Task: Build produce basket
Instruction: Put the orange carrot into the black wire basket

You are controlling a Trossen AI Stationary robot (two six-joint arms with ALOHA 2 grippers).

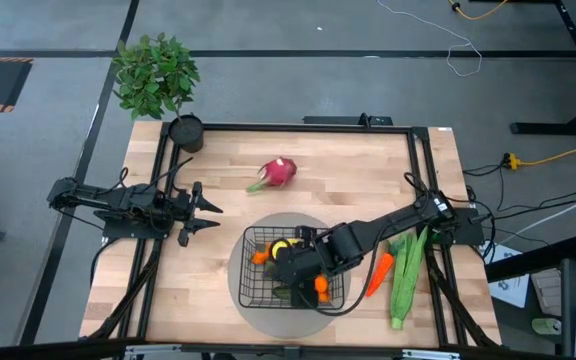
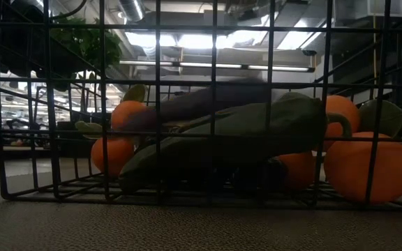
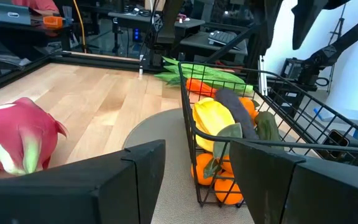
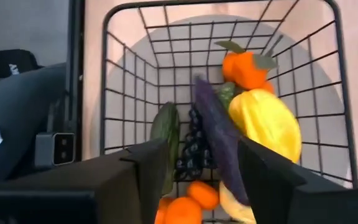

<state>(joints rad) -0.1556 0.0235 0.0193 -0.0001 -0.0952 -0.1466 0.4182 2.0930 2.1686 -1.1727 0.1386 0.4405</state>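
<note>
The black wire basket (image 1: 252, 290) stands on a round grey mat near the table's near edge. In it lie a purple eggplant (image 4: 215, 134), a yellow fruit (image 4: 266, 121), orange fruits (image 4: 244, 67), dark grapes (image 4: 191, 146) and a green cucumber (image 4: 165, 127). My right gripper (image 1: 286, 265) hangs open over the basket; in the right wrist view (image 4: 201, 162) the eggplant shows between its spread fingers, lower down. The pink dragon fruit (image 1: 278, 172) rests on the wood beyond the basket. An orange carrot (image 1: 379, 272) and a long green husk (image 1: 406, 275) lie right of the basket. My left gripper (image 1: 208, 217) waits open, left of the basket.
A leafy plant (image 1: 155, 75) and a small black round pot (image 1: 185, 132) stand at the far left corner. A dark frame (image 1: 413, 150) runs round the tabletop. Bare wood lies between the dragon fruit and the basket. In the left wrist view the dragon fruit (image 3: 17, 137) is close by.
</note>
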